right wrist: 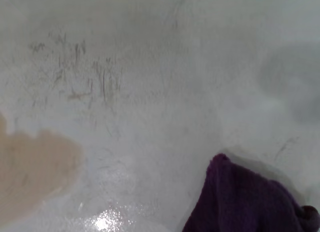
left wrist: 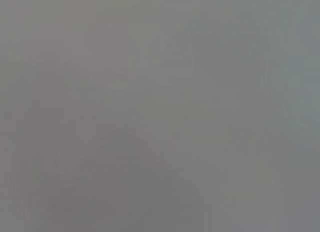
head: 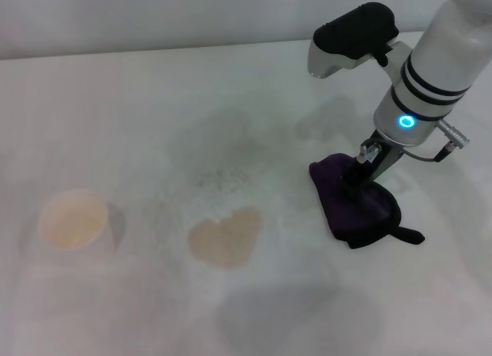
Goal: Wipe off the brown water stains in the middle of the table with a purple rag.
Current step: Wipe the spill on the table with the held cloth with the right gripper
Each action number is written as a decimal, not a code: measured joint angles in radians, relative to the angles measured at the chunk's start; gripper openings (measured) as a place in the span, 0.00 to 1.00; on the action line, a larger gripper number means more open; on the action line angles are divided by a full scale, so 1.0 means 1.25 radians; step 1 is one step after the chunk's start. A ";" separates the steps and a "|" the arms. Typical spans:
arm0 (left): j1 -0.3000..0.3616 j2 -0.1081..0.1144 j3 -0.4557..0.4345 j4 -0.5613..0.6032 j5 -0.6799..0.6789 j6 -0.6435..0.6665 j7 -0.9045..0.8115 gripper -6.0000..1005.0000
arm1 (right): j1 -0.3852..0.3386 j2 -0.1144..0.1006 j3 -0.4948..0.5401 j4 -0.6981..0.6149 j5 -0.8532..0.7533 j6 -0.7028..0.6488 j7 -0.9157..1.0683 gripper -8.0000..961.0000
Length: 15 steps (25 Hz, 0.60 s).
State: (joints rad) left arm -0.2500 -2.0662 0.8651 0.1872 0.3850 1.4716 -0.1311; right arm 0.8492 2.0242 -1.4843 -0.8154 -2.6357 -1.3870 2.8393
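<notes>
From the head, the right gripper (head: 355,181) presses down into the rag (head: 361,206), jaws closed on it, right of the stain (head: 225,237) on the table (head: 154,102). A cup (head: 73,219) stands far left. The right wrist shows rag (right wrist: 245,199) apart from stain (right wrist: 32,167).

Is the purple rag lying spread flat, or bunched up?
Bunched up. The purple rag sits as a crumpled mound on the table under the right gripper, apart from the brown stain.
</notes>
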 joint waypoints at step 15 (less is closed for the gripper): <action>-0.011 -0.004 0.006 -0.020 0.010 -0.010 0.001 0.89 | 0.061 0.003 -0.209 -0.040 0.123 0.058 -0.008 0.12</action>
State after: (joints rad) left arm -0.2637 -2.0714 0.8728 0.1627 0.3980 1.4591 -0.1299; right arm 0.9250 2.0281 -1.7453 -0.8655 -2.4815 -1.3147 2.8294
